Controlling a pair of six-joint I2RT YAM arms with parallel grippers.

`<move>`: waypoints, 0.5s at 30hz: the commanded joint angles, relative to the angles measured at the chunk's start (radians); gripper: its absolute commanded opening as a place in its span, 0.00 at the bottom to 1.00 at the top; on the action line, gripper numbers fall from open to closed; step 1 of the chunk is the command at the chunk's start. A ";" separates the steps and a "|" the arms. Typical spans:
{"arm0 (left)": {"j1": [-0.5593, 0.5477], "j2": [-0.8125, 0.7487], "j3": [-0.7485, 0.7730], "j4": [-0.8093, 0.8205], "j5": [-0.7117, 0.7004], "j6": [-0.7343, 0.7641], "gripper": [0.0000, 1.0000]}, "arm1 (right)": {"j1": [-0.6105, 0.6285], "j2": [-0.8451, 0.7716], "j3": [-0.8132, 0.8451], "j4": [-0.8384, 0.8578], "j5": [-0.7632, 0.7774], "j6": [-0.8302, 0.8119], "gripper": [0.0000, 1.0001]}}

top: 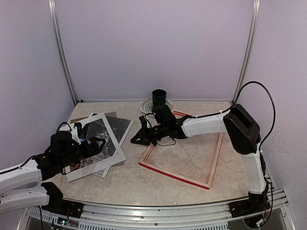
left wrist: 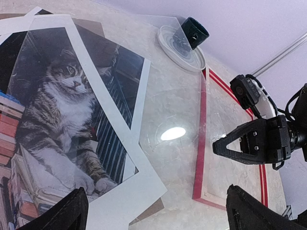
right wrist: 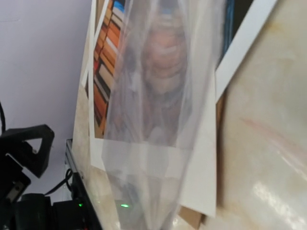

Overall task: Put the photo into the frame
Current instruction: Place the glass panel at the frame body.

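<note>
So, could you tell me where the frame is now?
In the top view the frame lies flat right of centre, the photo to its left, the right gripper, holding a clear sheet, by its left edge.

You see a pale, marble-patterned counter point(top: 144, 184) closed in by plain walls of a faint lilac white: one at the far side point(top: 153, 48), one on the left point(top: 24, 72) and one on the right point(top: 288, 72). A slim metal post stands in the far left corner point(top: 62, 52) and another in the far right corner point(top: 247, 48). A ribbed metal rail point(top: 168, 211) runs along the near edge. From the left wrist view, an oval patch of glare point(left wrist: 172, 133) shines on the surface.
</note>
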 commanded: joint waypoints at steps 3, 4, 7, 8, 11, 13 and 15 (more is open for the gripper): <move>-0.006 -0.051 0.026 -0.072 -0.043 0.020 0.99 | -0.012 -0.153 -0.129 -0.009 0.084 -0.069 0.00; -0.006 -0.057 0.026 -0.076 -0.044 0.019 0.99 | -0.014 -0.171 -0.153 0.000 0.088 -0.069 0.00; -0.006 -0.067 0.040 -0.102 -0.039 0.018 0.99 | -0.022 -0.225 -0.226 0.013 0.107 -0.067 0.00; -0.006 -0.072 0.048 -0.112 -0.038 0.020 0.99 | -0.026 -0.244 -0.255 0.020 0.115 -0.067 0.00; -0.006 -0.089 0.077 -0.145 -0.033 0.025 0.99 | -0.036 -0.315 -0.340 0.050 0.132 -0.060 0.00; -0.006 -0.096 0.098 -0.166 -0.036 0.036 0.99 | -0.045 -0.356 -0.391 0.057 0.144 -0.058 0.00; -0.004 -0.098 0.123 -0.189 -0.042 0.050 0.99 | -0.055 -0.396 -0.438 0.062 0.160 -0.056 0.00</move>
